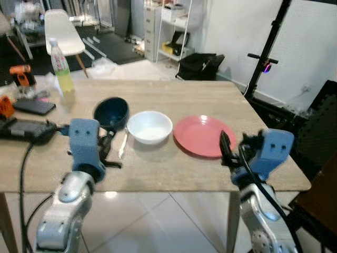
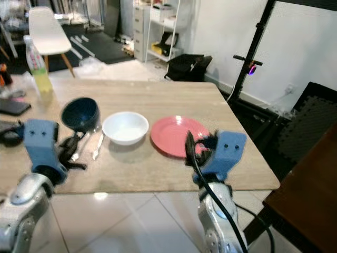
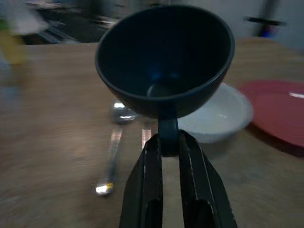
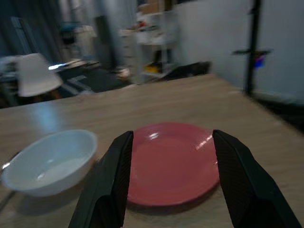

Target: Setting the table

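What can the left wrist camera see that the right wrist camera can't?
Left wrist view alone: the left hand pinching the handle of a tilted dark blue bowl, with a spoon lying on the table below. Right wrist view alone: the open right hand, a white chair and shelves behind. Both share the white bowl and red plate.

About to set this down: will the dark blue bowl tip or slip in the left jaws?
The dark blue bowl hangs tilted, pinched at its handle by the left gripper, so it may pivot. Its rounded, glossy body looks rigid but likely slippery, and could rock once it is set on the table.
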Controlling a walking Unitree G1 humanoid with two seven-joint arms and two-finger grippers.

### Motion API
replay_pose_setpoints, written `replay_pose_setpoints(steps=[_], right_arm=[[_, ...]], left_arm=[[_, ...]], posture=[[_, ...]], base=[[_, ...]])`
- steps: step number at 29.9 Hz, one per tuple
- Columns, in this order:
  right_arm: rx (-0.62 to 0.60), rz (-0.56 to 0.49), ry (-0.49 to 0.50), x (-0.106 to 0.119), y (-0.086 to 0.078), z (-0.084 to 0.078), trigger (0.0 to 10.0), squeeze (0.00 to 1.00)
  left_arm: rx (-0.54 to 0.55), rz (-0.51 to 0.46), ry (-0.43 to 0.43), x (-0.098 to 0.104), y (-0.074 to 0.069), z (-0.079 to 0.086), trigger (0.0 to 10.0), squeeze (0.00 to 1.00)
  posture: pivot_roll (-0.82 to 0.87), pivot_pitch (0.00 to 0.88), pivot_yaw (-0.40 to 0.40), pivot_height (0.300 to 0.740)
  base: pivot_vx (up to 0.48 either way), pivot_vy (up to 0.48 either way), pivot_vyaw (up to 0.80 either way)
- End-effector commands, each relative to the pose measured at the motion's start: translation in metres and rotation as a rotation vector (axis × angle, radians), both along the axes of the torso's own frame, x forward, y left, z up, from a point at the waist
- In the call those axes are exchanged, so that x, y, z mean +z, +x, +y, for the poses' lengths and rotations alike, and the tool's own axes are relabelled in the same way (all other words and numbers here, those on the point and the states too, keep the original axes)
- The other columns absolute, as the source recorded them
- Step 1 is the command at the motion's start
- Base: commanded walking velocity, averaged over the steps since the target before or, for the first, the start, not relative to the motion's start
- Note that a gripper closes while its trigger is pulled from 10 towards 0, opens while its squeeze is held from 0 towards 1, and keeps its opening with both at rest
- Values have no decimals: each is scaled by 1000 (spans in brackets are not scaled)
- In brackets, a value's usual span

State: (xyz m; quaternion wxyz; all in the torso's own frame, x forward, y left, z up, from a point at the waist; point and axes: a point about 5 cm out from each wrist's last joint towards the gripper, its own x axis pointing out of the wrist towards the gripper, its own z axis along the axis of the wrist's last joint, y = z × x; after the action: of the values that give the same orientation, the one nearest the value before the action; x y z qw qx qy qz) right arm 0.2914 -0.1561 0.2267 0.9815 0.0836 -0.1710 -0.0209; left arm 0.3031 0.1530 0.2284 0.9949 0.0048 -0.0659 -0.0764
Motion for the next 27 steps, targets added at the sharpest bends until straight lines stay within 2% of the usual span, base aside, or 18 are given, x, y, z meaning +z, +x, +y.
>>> replay_pose_setpoints(steps=[1, 9, 11, 15, 27], right_arm=[[1, 2, 4, -1, -1, 1, 10000, 0], [1, 10, 18, -2, -1, 1, 10000, 0], [2, 15, 22, -2, -1, 1, 10000, 0], [1, 13, 24, -2, -1, 0, 10000, 0], [1, 11, 12, -2, -2, 1, 10000, 0]], left_arm=[[14, 1, 2, 0, 0, 4, 10000, 0], [21, 11, 13, -1, 0, 5, 10000, 0], [27, 24, 52, -3, 2, 5, 10000, 0], [35, 33, 33, -4, 2, 5, 10000, 0], [38, 40, 40, -5, 3, 5, 10000, 0]], posture=[[48, 30, -22, 740], [49, 30, -21, 740], [49, 30, -21, 740], [48, 30, -21, 740], [48, 33, -20, 740]], base=[[0, 480, 0], [0, 480, -113], [0, 0, -800], [0, 0, -758], [0, 0, 0]])
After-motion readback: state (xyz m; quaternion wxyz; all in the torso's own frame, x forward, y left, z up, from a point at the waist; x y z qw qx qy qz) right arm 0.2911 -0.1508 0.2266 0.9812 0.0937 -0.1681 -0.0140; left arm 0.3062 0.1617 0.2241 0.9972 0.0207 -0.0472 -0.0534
